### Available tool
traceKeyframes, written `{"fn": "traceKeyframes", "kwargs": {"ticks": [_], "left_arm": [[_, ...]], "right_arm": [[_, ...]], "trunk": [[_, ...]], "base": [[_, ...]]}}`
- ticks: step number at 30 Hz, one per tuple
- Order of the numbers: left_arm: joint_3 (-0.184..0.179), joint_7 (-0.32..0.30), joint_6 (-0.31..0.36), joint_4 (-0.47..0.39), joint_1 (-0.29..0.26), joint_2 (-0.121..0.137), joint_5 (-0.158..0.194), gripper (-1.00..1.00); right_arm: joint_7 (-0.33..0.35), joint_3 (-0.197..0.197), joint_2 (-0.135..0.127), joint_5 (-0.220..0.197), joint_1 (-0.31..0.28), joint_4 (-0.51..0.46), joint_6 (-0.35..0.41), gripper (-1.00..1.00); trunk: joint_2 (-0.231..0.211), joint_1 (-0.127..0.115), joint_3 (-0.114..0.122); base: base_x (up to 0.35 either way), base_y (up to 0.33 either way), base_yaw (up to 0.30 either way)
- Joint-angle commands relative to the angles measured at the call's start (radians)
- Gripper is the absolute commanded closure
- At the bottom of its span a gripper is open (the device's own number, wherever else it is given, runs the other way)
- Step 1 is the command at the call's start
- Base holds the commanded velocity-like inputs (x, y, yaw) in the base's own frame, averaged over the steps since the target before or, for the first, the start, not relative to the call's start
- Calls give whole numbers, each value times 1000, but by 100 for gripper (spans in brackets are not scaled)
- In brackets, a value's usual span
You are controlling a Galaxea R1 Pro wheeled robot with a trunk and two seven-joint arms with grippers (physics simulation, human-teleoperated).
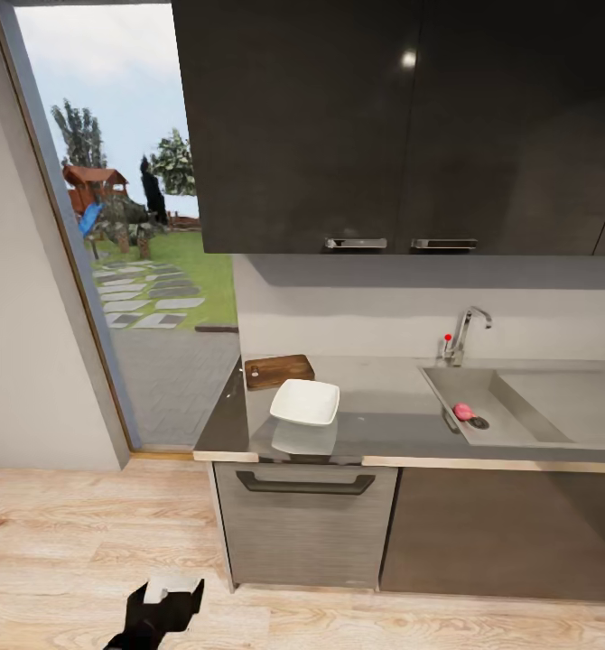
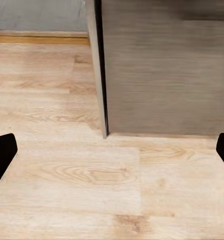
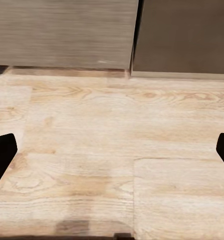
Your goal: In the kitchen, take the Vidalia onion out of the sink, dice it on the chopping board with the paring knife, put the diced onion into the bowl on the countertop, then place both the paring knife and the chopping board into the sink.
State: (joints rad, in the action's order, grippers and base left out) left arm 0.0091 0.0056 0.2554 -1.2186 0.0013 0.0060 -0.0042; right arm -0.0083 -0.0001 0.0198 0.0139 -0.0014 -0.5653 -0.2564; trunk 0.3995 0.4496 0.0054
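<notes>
The Vidalia onion [image 1: 463,411] lies in the sink [image 1: 519,431] near the round drain [image 1: 479,422], below the chrome faucet [image 1: 466,333]. A thin dark shape lies beside the onion; I cannot tell what it is, and I cannot make out the paring knife. On the grey countertop [image 1: 384,424], the white bowl [image 1: 304,402] sits near the front edge, with the brown chopping board [image 1: 279,370] behind it by the wall. My left gripper [image 1: 164,603] hangs low over the floor, far from the counter. My left gripper [image 2: 112,155] and right gripper [image 3: 112,155] are both open and empty.
Dark wall cabinets [image 1: 402,126] hang over the counter. Below it are a grey drawer front with a handle [image 1: 305,484] and a dark cabinet door [image 1: 501,533]. An open doorway [image 1: 131,226] to a garden stands at the left. Light wooden floor [image 1: 86,542] lies between me and the cabinets.
</notes>
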Motion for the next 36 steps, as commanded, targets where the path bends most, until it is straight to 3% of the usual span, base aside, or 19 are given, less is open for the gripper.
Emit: {"fn": "traceKeyframes", "kwargs": {"ticks": [1,4,10,14,17,19,30,33,36], "left_arm": [[-1,1,46,-57,0,0,0,-100],[-2,1,118,-148,0,-4,1,-100],[-6,1,282,-198,-10,-28,1,-100],[-10,1,333,-218,-57,-48,0,-100],[-17,1,426,-237,-134,-62,0,-100],[-26,0,528,-243,-208,-68,0,-100],[-94,1,722,-205,-474,-100,2,-100],[-107,1,741,-110,-573,-127,3,-100],[-111,1,746,52,-716,-146,5,-100]], "right_arm": [[-1,0,0,1,0,1,-3,-100],[-1,0,0,1,0,1,-3,-100],[-1,-1,0,1,0,17,-4,-100],[-1,-1,0,1,0,19,-4,-100],[-1,-1,0,0,0,19,-4,-100],[-1,0,0,0,0,19,-4,-100],[-1,0,0,0,0,26,-4,-100],[-1,0,0,0,0,27,-4,-100],[-1,0,0,0,0,27,-4,-100]], "trunk": [[1,0,0],[1,0,0],[1,0,0],[1,0,0],[1,0,0],[1,0,0],[1,0,0],[1,0,0],[1,0,0]], "base": [[0,0,0],[0,0,0],[0,0,0],[0,0,0],[0,0,0],[0,0,0],[0,0,0],[0,0,0],[0,0,0]]}}
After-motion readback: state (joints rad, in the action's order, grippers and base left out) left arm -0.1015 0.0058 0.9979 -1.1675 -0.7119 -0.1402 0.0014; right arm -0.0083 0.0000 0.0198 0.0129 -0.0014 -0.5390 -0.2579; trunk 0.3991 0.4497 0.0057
